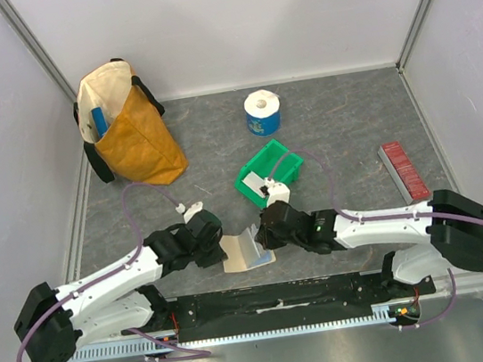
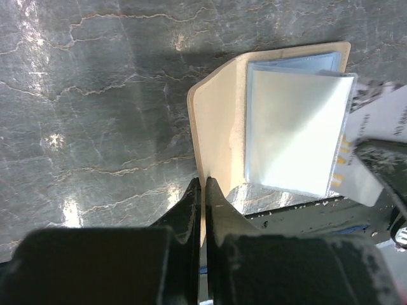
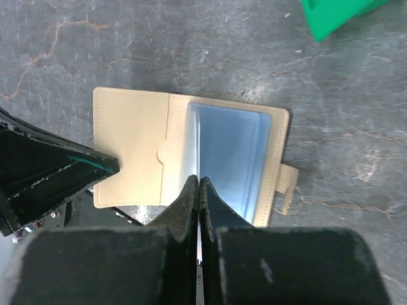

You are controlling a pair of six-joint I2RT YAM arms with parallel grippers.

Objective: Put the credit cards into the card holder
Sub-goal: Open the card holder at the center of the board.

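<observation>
The left gripper [image 2: 202, 183] pinched the cover of the open tan leather-like card holder [image 3: 130, 146] lying near-centre, while the right gripper [image 3: 199, 181], clamped on a white credit card [image 2: 378, 121], apparently next had to slide it into a clear pocket [image 2: 292, 133].

1. Table [image 1: 342, 131]: dark grey, marbled with pale and rusty veins
2. Holder [image 3: 130, 149]: tan inside and out, with clear bluish pockets
3. Card [image 2: 381, 124]: white with black print, yellow bars at one edge
4. Bin [image 1: 292, 169]: bright green
5. Strip [image 1: 404, 171]: red, ridged, with a grey edge
6. Bag [image 1: 136, 137]: mustard yellow, cream lining, black straps, something blue inside
7. Roll [image 1: 262, 112]: white, in a blue wrapper
8. Arms [image 1: 112, 285]: white links, black joints, purple cables
</observation>
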